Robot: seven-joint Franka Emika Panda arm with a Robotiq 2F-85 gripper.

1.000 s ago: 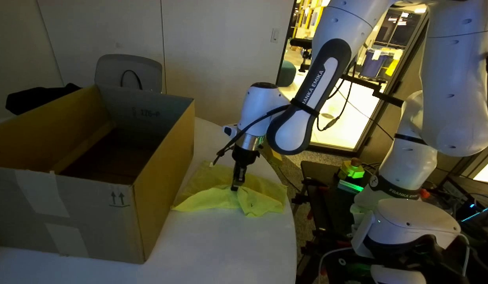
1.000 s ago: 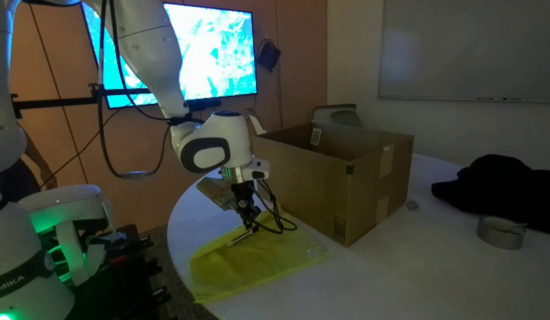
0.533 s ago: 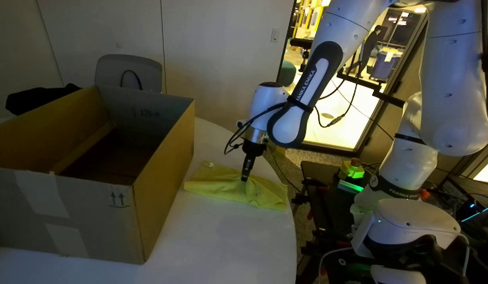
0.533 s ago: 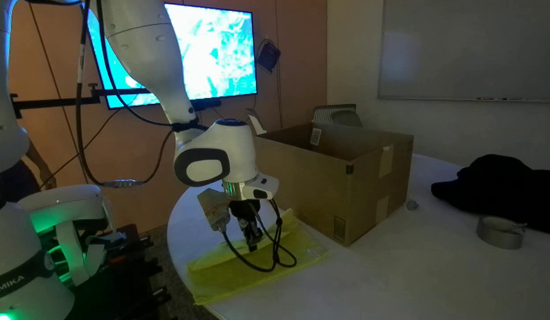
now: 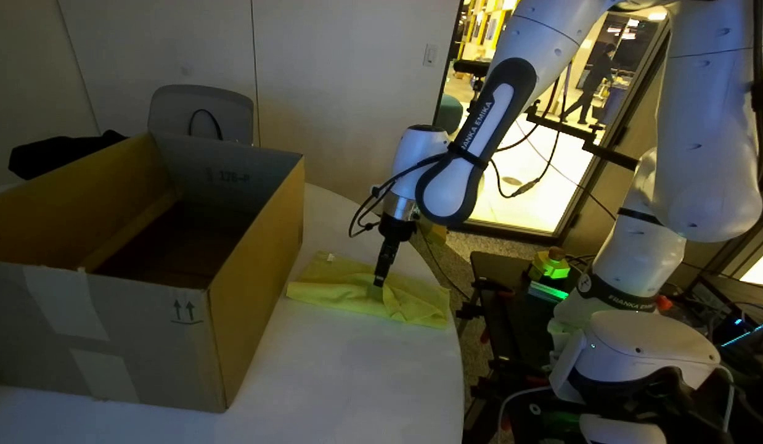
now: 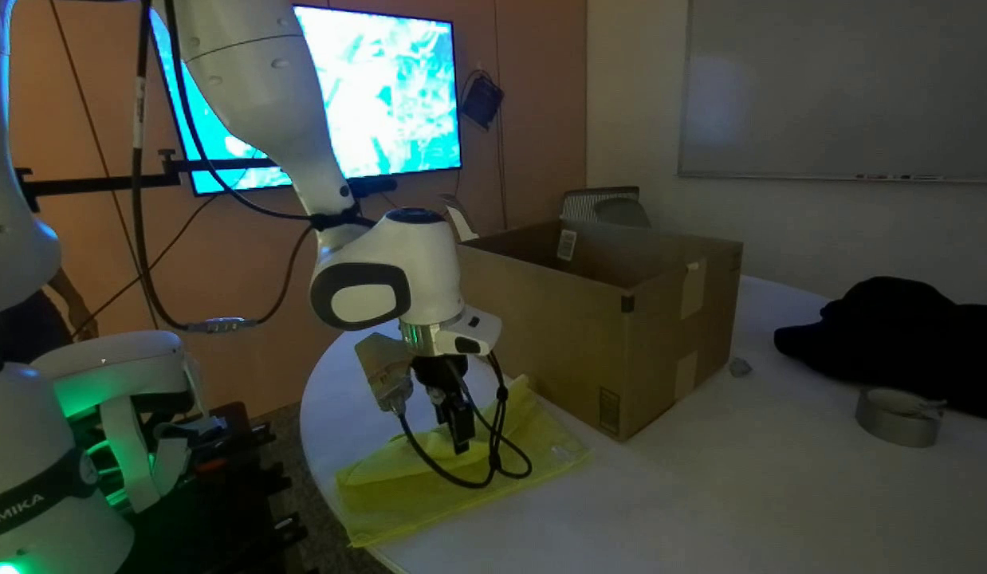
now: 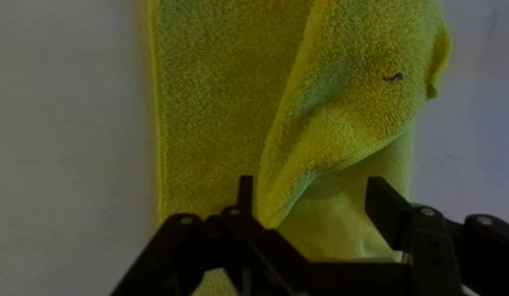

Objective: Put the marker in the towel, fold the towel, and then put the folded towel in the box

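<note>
Folding step, by the look of it: gripper (image 7: 311,179) wide over towel (image 7: 209,102)

Towel lies partly folded on the table (image 5: 350,382), one end near the box (image 6: 565,343). Gripper is over its middle, fingers well apart, holding nothing; contact with cloth unclear. Key relation: towel's long axis runs up the wrist view, finger gap sits across it, fold edge inside the gap, just beside the finger at that view's left. Pinching now should grab across the fold. No marker visible, probably tucked under the fold.
</note>
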